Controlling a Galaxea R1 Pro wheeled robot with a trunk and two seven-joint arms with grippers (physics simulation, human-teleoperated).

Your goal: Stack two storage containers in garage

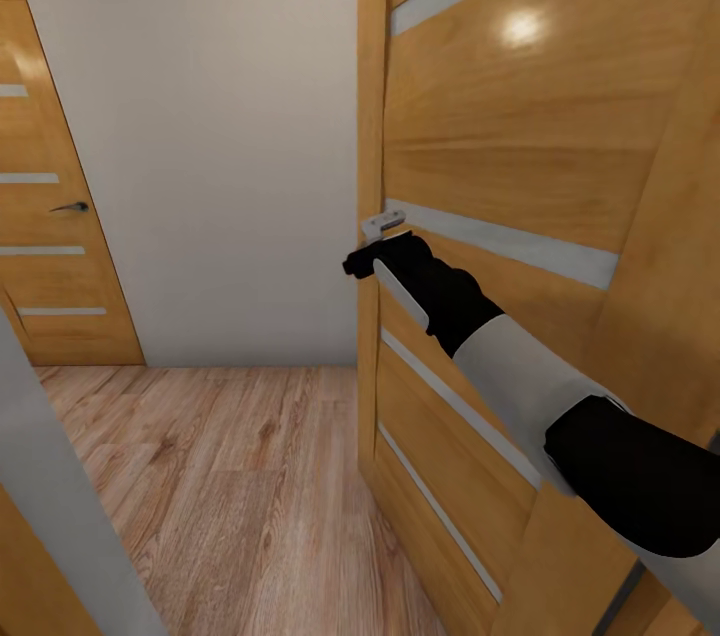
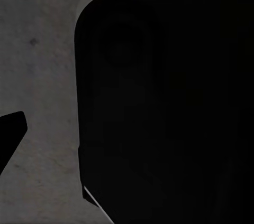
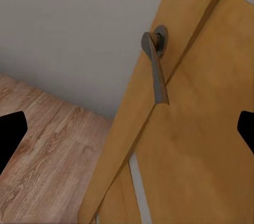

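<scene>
The storage containers are out of view. My right arm reaches forward to the edge of a wooden panel door with grey strips. My right gripper is just below its own silver camera mount. In the right wrist view the gripper is open, with nothing between its fingertips. There the grey lever handle hangs a short way ahead, untouched. In the left wrist view one dark fingertip shows beside a large black body over a mottled grey surface.
A light wood-plank floor runs to a plain pale wall. A second wooden door with a dark handle stands shut at the left. A grey-white slanted frame crosses the near left corner.
</scene>
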